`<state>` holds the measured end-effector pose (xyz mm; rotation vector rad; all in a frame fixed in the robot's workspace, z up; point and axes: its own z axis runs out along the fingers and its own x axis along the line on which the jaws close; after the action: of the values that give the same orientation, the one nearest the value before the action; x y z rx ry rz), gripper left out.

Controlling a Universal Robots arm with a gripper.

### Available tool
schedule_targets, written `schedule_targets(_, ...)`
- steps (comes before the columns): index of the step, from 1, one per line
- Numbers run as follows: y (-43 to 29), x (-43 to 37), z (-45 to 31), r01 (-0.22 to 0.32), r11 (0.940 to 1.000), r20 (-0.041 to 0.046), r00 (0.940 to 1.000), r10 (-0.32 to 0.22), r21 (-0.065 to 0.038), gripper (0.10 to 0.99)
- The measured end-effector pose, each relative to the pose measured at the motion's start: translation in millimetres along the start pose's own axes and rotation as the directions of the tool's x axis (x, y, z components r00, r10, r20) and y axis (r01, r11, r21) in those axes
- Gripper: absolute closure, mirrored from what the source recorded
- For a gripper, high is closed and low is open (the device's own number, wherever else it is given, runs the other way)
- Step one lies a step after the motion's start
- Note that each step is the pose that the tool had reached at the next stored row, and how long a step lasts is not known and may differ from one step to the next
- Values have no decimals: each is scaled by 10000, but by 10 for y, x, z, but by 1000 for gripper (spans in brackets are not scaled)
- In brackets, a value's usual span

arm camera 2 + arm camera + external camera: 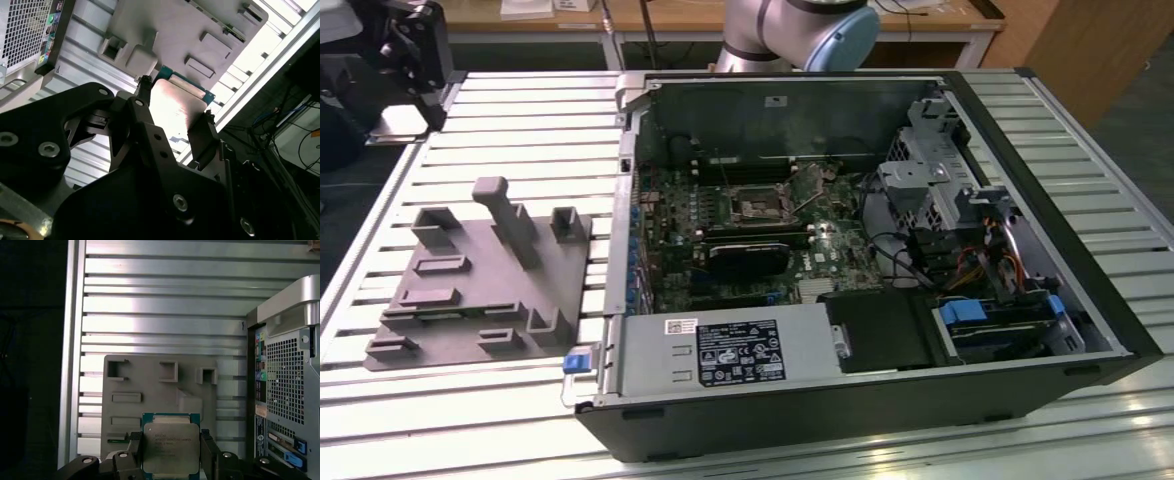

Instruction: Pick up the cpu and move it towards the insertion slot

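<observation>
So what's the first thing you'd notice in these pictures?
Probably the big open computer case lying on the slatted table in the exterior view, with all its boards and wires showing. Next is the shiny square cpu in the first wrist view. The black pincer grips it on two sides, with a grey plastic fixture in the background.

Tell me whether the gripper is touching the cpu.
Touching: in the first wrist view, the gripper clamps the cpu on opposite edges, with no gap.
</observation>
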<state>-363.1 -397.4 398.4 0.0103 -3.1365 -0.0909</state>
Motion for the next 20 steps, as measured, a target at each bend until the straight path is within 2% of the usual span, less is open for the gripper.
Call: schedule_targets(20, 2, -392, -1, 0, 10000, -1, 10000, 0, 1, 541)
